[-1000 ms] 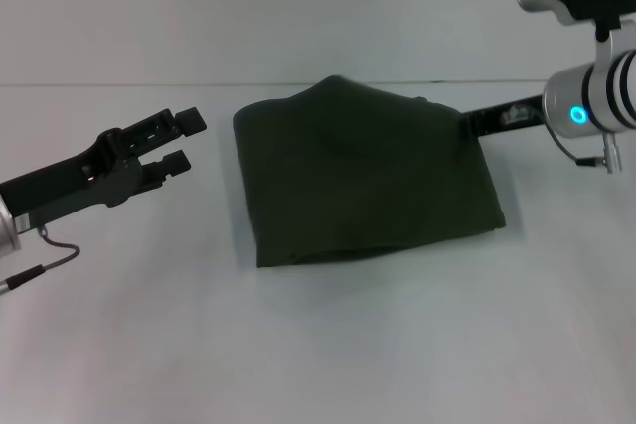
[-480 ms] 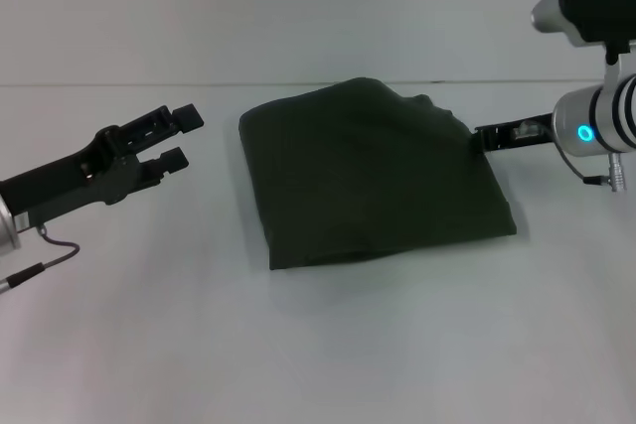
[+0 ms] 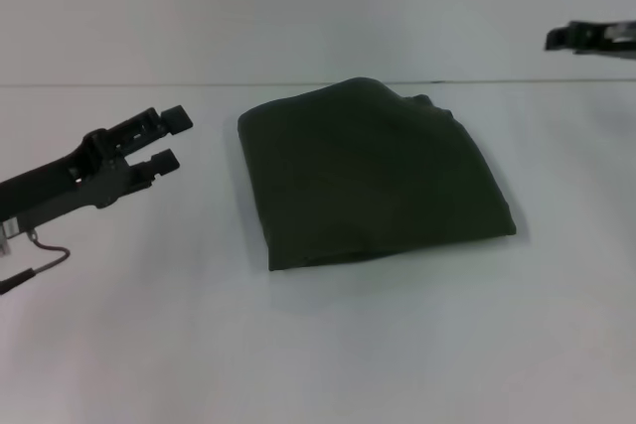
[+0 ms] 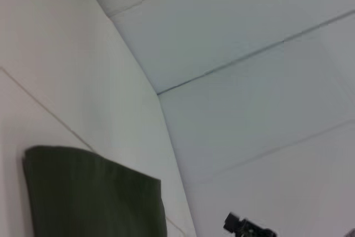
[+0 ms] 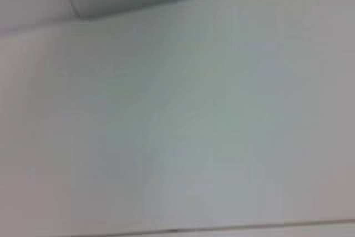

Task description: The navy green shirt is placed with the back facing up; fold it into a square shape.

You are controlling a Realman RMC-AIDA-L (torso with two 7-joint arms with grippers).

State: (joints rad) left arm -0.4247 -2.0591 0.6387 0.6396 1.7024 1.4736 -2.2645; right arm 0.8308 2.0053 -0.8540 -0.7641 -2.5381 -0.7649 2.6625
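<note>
On table (image 3: 328,345), folded navy green shirt (image 3: 373,181), grippers apart

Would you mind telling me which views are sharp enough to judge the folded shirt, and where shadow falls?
Head view: shirt fairly sharp, soft shadow along its near edge; left pincer clear, right pincer barely in frame. Left wrist view: only a soft-focus corner of the shirt. Right wrist view: blurred, featureless pale surface, no shirt.

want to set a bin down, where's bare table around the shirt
Bare table lies along the near side of the folded navy green shirt and off its right edge. Tightest is its left side, where the left gripper hovers, jaws open. The right gripper is raised at far right.
</note>
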